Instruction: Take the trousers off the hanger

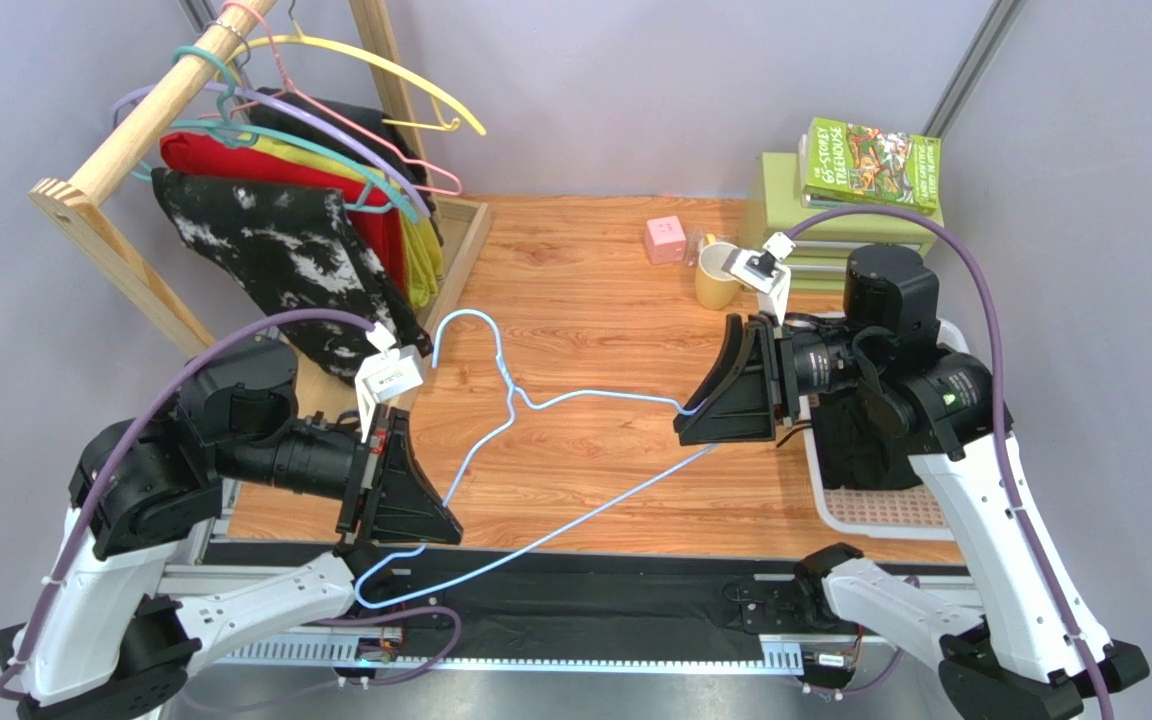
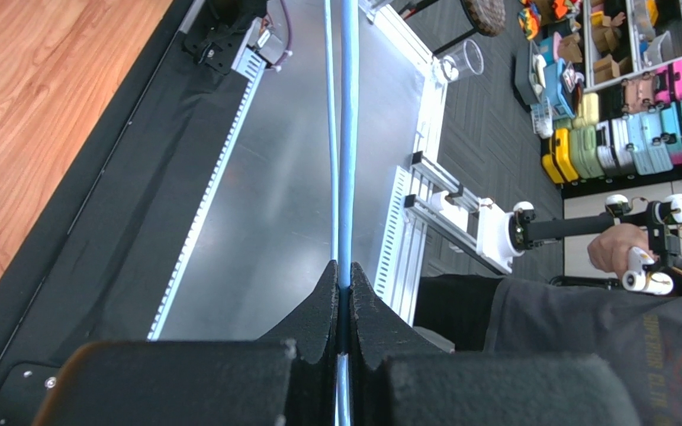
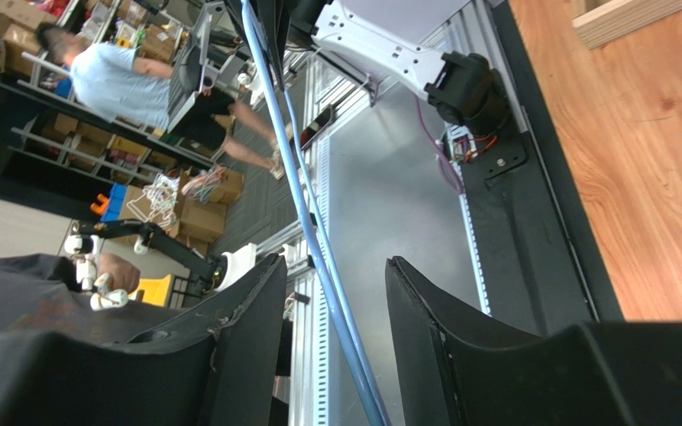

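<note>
From above: one light-blue hanger, bare, stretches over the counter between two end effectors, the left end effector and the right end effector. The trousers are off it; where they lie, I cannot tell.

Left wrist: clenched on the wire; it should hold firm.

Right wrist: still open, wire running free between its jaws; closing to grip it.

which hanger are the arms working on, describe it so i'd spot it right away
Over the wooden table a thin light-blue hanger stretches between the grippers: the left gripper is shut on one end, the other end sits between the right gripper's open fingers. Unlike the hangers on the wooden rack at back left, it is off the rack and bare.
</note>
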